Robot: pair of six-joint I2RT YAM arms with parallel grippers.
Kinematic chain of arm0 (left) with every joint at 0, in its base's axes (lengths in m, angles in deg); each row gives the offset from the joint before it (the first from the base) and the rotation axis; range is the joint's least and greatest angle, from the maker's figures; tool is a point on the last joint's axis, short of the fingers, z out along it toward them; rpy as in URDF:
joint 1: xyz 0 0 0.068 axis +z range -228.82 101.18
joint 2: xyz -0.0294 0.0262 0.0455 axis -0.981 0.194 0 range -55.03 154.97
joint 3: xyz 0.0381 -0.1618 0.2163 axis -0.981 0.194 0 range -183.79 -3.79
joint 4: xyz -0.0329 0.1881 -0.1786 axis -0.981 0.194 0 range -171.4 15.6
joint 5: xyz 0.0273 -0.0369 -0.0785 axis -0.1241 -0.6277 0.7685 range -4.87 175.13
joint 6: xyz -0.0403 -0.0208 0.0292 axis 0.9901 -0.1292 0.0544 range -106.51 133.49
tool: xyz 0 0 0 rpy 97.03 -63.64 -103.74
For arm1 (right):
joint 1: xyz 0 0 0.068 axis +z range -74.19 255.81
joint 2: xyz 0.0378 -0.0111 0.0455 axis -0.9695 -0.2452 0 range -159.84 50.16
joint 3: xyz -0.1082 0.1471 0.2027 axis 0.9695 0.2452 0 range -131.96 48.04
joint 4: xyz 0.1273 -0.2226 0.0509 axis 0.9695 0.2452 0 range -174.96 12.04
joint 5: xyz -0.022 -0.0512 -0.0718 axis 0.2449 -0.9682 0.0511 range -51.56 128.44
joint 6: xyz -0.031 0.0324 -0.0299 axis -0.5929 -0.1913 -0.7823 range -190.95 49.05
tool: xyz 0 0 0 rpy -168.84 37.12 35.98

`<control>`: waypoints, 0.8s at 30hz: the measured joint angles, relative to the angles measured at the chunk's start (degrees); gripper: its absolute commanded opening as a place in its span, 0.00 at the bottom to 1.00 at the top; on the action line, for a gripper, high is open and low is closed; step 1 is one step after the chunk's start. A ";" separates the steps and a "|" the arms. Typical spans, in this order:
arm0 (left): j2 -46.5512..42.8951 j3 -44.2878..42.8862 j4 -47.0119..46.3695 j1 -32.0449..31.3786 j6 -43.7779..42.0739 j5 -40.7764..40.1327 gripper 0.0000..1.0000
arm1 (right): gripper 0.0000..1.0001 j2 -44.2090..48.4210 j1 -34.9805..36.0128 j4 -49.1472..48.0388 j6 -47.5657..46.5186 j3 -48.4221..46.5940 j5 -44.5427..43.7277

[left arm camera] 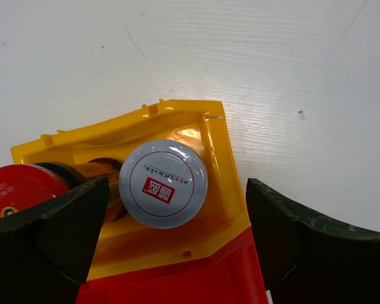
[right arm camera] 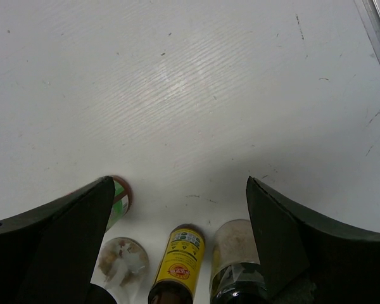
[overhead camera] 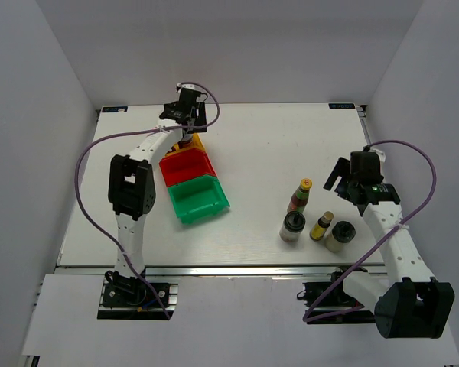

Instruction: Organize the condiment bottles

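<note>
In the left wrist view the silver-capped jar stands in the yellow bin, with the red-capped jar beside it on the left. My left gripper is open above them, holding nothing; it shows in the top view over the yellow bin. On the right of the table stand a slim yellow-capped bottle, a black-lidded jar, a second slim bottle and a second black-lidded jar. My right gripper is open and empty above them.
A red bin and a green bin stand in a row nearer than the yellow bin; both look empty. The table's right edge runs close to the right arm.
</note>
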 measured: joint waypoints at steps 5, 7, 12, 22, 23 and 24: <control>-4.50 -1.25 0.44 -0.04 -0.59 2.60 0.98 | 0.89 0.63 0.00 0.35 0.00 -1.60 0.00; -7.32 -1.22 0.52 -0.31 -0.87 3.80 0.98 | 0.89 1.62 0.00 0.55 0.02 -2.14 0.00; -19.54 7.32 -2.29 -4.85 -2.34 7.08 0.98 | 0.89 5.77 0.00 0.61 0.37 -2.43 -0.63; -36.50 39.10 -15.50 -31.71 -5.77 26.99 0.98 | 0.89 8.44 0.00 0.63 1.46 -1.81 -1.29; -36.26 39.89 -15.63 -33.00 -6.03 27.76 0.98 | 0.89 8.48 0.00 0.61 1.49 -1.55 -1.29; -35.80 40.09 -15.43 -34.42 -6.45 28.39 0.98 | 0.89 8.50 0.00 0.70 1.51 -1.31 -1.27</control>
